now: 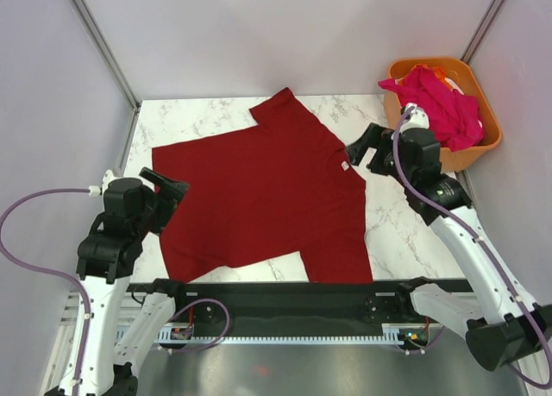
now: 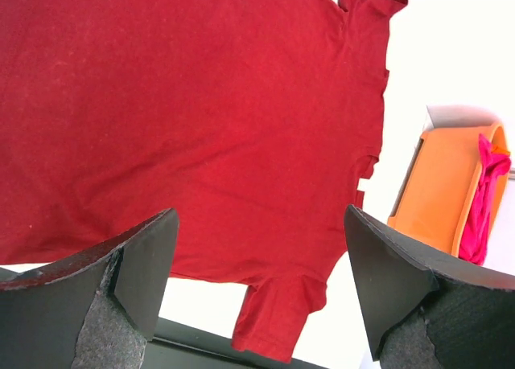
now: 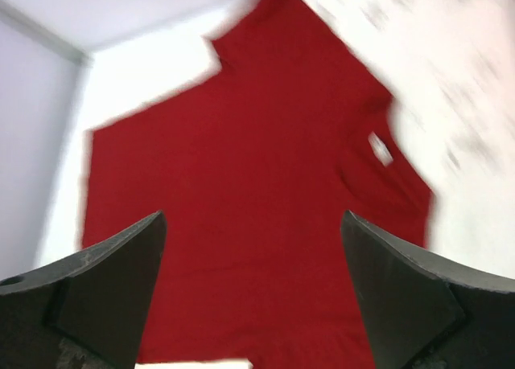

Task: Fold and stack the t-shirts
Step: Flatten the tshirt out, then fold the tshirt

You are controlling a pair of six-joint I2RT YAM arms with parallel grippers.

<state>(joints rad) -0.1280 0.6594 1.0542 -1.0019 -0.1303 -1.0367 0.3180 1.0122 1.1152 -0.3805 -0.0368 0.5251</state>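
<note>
The dark crimson t-shirt [image 1: 259, 198] lies spread flat on the marble table, with its white neck label [image 1: 344, 166] at the right side. It fills the left wrist view [image 2: 193, 112] and the blurred right wrist view [image 3: 241, 192]. The magenta pink t-shirt [image 1: 442, 104] lies bunched in the orange tub [image 1: 483, 146]. My left gripper [image 1: 172, 193] is open and empty above the red shirt's left edge. My right gripper [image 1: 366, 150] is open and empty just right of the neck label. Both hover above the cloth with nothing between the jaws [image 2: 261, 260] [image 3: 253, 284].
The orange tub stands at the back right corner of the table and also shows in the left wrist view [image 2: 438, 192]. Grey walls close in the table at the back and sides. A black rail [image 1: 293, 292] runs along the near edge.
</note>
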